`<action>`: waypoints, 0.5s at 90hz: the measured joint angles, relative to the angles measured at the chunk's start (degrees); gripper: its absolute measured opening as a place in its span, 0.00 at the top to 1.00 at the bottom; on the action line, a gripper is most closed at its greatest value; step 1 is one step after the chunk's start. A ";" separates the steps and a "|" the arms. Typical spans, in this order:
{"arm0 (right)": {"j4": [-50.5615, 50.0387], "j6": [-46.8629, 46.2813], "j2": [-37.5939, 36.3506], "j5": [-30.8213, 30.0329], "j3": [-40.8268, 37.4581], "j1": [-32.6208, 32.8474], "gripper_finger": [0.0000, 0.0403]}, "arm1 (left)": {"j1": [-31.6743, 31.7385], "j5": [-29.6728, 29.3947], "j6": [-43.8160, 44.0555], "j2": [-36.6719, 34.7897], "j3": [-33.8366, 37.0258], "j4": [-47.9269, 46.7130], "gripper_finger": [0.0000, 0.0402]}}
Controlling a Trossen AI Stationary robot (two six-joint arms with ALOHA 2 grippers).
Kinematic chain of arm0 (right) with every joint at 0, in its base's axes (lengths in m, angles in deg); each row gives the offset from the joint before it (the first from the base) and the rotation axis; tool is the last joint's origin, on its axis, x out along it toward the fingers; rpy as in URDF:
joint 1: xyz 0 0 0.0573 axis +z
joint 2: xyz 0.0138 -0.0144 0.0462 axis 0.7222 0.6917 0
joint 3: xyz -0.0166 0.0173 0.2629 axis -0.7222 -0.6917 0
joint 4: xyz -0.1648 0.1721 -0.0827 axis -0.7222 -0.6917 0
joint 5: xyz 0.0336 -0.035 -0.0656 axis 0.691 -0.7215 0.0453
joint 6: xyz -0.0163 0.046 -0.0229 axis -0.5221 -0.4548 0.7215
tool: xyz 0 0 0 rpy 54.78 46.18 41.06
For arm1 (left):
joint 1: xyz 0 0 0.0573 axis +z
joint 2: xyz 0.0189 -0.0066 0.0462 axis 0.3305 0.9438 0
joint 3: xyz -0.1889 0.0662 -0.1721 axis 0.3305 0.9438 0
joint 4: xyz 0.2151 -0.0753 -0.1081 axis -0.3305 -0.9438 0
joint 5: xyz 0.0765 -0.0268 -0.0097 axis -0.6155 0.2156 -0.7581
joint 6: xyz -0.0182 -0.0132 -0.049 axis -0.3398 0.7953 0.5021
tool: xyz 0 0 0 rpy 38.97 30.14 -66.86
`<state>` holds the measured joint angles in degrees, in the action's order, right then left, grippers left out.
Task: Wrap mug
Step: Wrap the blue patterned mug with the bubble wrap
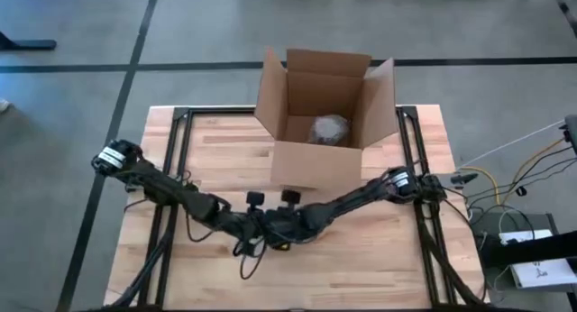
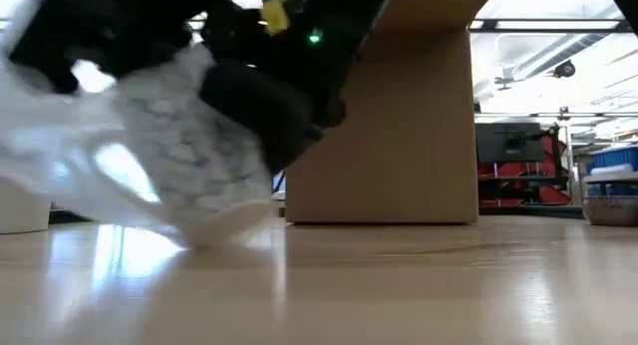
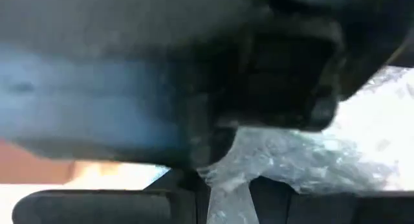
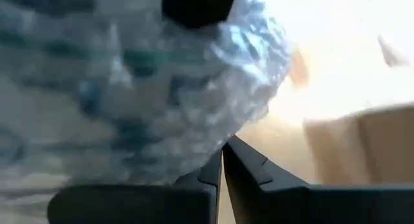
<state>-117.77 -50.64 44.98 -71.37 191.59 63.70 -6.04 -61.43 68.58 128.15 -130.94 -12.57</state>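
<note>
Bubble wrap (image 2: pixel 169 175) bulges close over the counter (image 2: pixel 399 285), both claws meeting on it.

The right claw (image 4: pixel 222 160) looks pinched shut on the wrap, likely pinning it against unrolling. The left claw (image 1: pixel 255 224) crowds in beside it; I cannot tell its opening. The mug is presumably inside the bundle, unseen. Behind stands an open cardboard box (image 1: pixel 317 123) holding another wrapped bundle (image 1: pixel 329 130).

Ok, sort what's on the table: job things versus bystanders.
Job:
- bubble wrap bundle, resting on the table
- left gripper and right gripper, meeting at it

Bystanders:
- open cardboard box
- wrapped lump already inside it
</note>
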 joint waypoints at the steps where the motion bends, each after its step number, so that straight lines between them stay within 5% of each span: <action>1: 1.17 -0.02 0.04 -0.12 -0.23 0.12 1.00 | -0.12 0.57 0.02 0.00 -0.54 -1.13 0.81; 21: 24.13 -0.27 0.19 -1.78 -6.04 1.71 1.00 | -1.28 14.61 1.86 0.13 -8.56 -15.80 0.81; 31: 33.29 0.30 0.19 -3.16 -9.53 1.64 1.00 | -2.90 13.78 3.34 0.20 -9.13 -18.01 0.81; 45: 33.91 1.60 0.10 -4.93 -10.15 2.08 1.00 | -6.64 10.90 6.70 0.61 -7.81 -17.45 0.81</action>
<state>-83.85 -49.04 45.07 -76.30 181.44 65.78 -12.68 -50.53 75.28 128.77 -138.74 -30.02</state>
